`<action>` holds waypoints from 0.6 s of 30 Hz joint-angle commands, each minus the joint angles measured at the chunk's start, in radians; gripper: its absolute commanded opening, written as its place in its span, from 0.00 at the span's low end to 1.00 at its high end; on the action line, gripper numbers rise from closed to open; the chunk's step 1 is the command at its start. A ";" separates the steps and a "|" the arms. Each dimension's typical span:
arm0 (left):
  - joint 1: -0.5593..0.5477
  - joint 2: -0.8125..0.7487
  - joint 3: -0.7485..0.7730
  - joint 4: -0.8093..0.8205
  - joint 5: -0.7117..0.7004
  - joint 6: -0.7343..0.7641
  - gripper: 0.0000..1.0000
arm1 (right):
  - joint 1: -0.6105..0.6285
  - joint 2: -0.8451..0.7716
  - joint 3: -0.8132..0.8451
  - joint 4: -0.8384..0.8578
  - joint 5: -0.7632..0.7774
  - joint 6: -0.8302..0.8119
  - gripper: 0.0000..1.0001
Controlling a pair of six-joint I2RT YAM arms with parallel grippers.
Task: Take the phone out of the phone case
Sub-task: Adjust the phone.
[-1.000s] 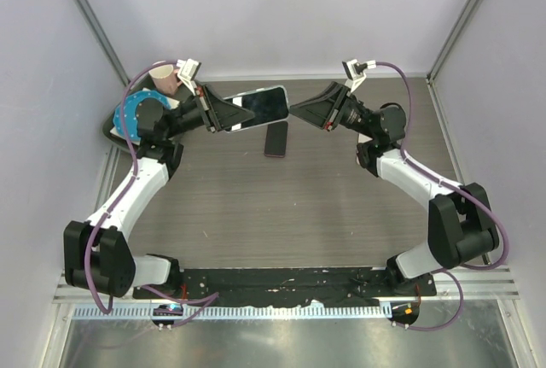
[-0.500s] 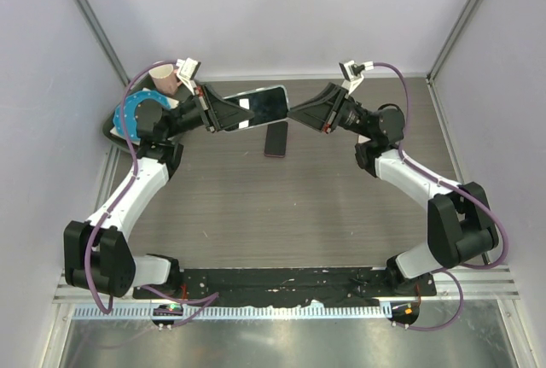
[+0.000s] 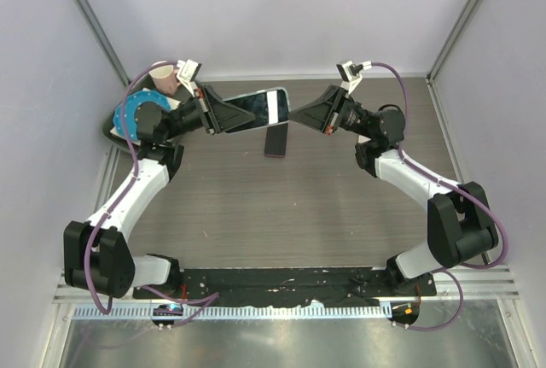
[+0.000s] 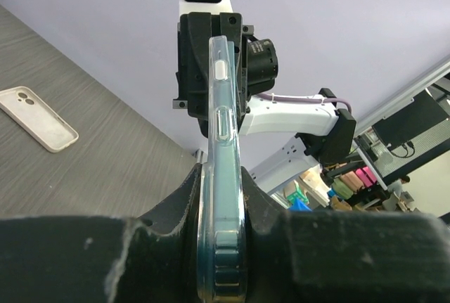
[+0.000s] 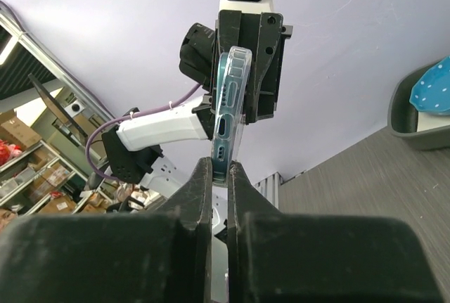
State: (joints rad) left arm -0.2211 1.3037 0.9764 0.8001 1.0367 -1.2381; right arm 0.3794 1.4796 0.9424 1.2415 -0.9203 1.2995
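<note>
Clear-cased phone, seemingly, between both end effectors

We held our white-and-black left arm and right arm raised and bent inward, wrists level, fingertips facing each other. Our left gripper clamped one end of the slim phone in its clear plastic case. Our right gripper pinched tight on the opposite end, straight ahead of it.

White tubular arm links joined bulky black joint housings. Thin purple cables trailed along both arms. The black wedge-shaped left gripper and right gripper bore white camera mounts.
</note>
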 commanded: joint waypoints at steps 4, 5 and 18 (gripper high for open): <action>0.003 -0.003 -0.024 -0.103 -0.104 0.107 0.00 | 0.042 -0.107 0.105 0.374 -0.087 0.055 0.01; 0.003 -0.003 -0.024 -0.161 -0.115 0.136 0.00 | 0.049 -0.114 0.125 0.365 -0.101 0.049 0.01; -0.006 0.028 -0.100 -0.256 -0.144 0.201 0.00 | 0.139 -0.094 0.271 0.431 -0.190 0.089 0.01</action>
State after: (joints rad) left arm -0.2222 1.2278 0.9501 0.7391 0.9813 -1.1687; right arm 0.4046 1.4746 1.0912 1.1339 -1.0260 1.2858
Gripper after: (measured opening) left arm 0.198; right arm 0.105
